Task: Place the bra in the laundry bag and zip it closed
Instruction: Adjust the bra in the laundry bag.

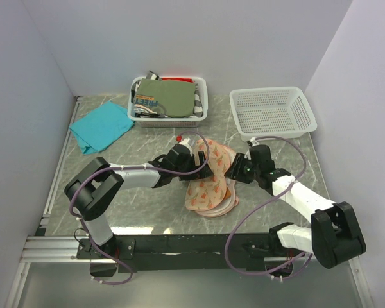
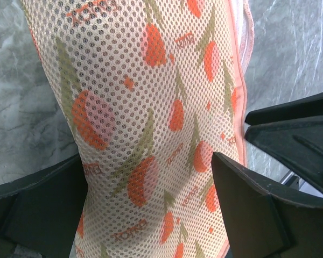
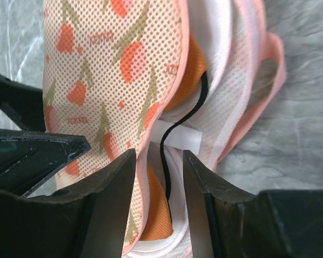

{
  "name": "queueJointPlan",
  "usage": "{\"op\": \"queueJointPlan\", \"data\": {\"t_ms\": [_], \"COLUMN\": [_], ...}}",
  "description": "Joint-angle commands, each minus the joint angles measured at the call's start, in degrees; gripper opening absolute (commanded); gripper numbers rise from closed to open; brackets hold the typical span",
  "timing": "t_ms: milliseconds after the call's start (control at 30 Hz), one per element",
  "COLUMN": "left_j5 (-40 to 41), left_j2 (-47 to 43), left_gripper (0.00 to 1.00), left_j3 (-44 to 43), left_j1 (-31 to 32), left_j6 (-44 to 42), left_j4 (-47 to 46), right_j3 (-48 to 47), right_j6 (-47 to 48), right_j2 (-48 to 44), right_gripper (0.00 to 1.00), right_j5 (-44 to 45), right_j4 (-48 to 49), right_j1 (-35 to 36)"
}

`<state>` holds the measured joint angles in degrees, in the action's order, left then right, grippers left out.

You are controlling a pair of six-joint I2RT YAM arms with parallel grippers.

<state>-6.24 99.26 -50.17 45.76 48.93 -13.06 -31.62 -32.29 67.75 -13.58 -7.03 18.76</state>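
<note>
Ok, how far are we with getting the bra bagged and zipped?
Done: the rust-orange bra lies inside the pinkish-beige mesh clamshell laundry bag, orange cup and dark strap showing between its shells. In hand: the left gripper, open, straddles the top shell; the right gripper, jaws apart, sits at the gaping edge. Remaining: press the shells together and zip it shut.

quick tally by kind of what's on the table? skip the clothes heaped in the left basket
Baskets: 2 (left basket, right basket)
Laundry bag: 1
Bra: 1, lying in the open bag
Teal cloth: 1
Total: 5
</note>
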Motion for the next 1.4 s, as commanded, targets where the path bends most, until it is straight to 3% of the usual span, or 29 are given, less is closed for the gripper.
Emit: {"op": "queueJointPlan", "data": {"t_ms": [0, 167, 433, 633, 967, 1133, 1367], "left_j5": [-0.9, -0.9, -1.0, -0.4, 0.8, 0.7, 0.7], "left_j2": [0.5, 0.8, 1.5, 1.5, 0.4, 0.2, -0.1], "left_gripper": [0.96, 0.96, 0.96, 0.96, 0.96, 0.96, 0.96], "left_j3": [-1.9, -2.4, -2.7, -2.5, -2.4, -2.7, -2.7], "left_j1": [0.4, 0.4, 0.4, 0.4, 0.4, 0.4, 0.4], "left_j6": [-0.2, -0.5, -0.4, -0.2, -0.6, -0.8, -0.8], "left_j4": [-2.4, -1.9, -1.9, -1.4, -0.3, -0.3, -0.4], "right_j3": [-2.1, -2.6, -2.1, -2.2, -2.1, -2.1, -2.1], "right_j6": [1.0, 1.2, 2.1, 2.1, 1.0, 0.6, 1.4], "right_j2": [1.8, 3.2, -1.5, -7.3, -12.6, -9.1, -3.2], "right_gripper": [0.48, 0.44, 0.17, 0.13, 0.13, 0.42, 0.43], "right_j5": [-3.8, -4.3, -2.8, -4.1, 8.8, 2.4, -2.3], "right_j4": [3.1, 3.1, 2.0, 0.8, -7.8, -5.5, -2.3], "right_j1": [0.0, 0.0, 0.1, 0.1, -0.1, -0.1, -0.1]}}
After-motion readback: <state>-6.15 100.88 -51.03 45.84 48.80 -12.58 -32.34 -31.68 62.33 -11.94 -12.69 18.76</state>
